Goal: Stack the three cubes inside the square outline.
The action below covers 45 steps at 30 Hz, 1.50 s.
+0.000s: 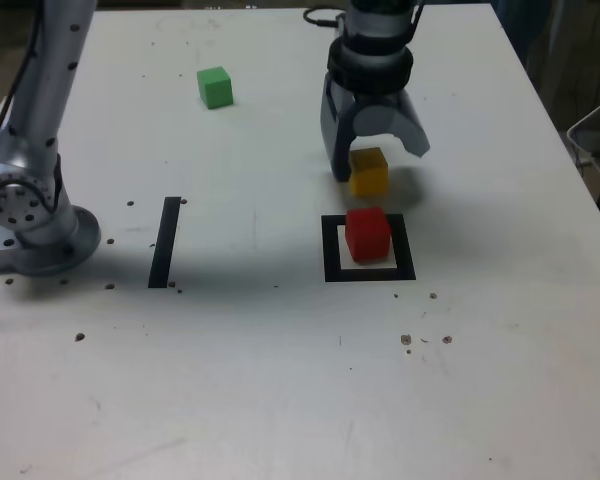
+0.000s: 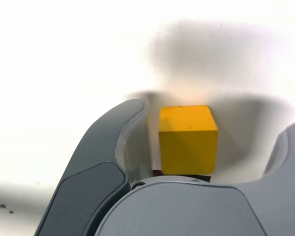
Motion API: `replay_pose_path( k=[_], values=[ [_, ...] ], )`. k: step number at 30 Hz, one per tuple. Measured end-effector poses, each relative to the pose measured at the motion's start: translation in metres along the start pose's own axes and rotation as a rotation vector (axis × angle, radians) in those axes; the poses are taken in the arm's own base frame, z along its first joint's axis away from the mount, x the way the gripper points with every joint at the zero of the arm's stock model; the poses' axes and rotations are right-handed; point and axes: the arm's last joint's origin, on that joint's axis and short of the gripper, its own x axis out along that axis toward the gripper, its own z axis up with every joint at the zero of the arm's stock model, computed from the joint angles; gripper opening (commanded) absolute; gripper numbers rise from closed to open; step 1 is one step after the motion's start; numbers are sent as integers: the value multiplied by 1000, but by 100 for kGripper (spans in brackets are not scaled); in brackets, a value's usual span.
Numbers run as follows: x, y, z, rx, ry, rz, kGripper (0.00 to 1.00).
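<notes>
The yellow cube (image 1: pixel 369 172) rests on the white table just behind the square outline (image 1: pixel 330 250), a black frame with a white centre. A red cube (image 1: pixel 367 233) stands inside that outline. My gripper (image 1: pixel 380 163) is lowered over the yellow cube and is open, one finger on each side. In the wrist view the yellow cube (image 2: pixel 187 137) sits between the fingers of the gripper (image 2: pixel 216 115), close to one finger and well apart from the other. The green cube (image 1: pixel 215 87) lies alone far back toward the exterior view's left.
A straight black strip (image 1: pixel 164 242) lies on the table to the exterior view's left of the outline. The arm's grey base (image 1: pixel 30 215) stands at the left edge. Small dark specks dot the tabletop (image 1: pixel 280 380). A white cable (image 1: pixel 595 130) hangs past the right edge.
</notes>
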Motion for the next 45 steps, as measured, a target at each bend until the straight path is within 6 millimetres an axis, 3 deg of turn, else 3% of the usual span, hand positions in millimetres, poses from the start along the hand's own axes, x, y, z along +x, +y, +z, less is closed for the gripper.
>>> replay_pose_path(
  k=[9, 14, 36, 39, 45],
  values=[
    [5, 1, 7, -13, -1, -30, 32],
    [5, 1, 8, -14, -10, -32, 20],
    [3, 1, 8, 6, -10, -36, 17],
    [-7, 0, 2, 10, -15, -32, 17],
    [-45, -11, -15, 42, -45, -24, 17]
  ],
)
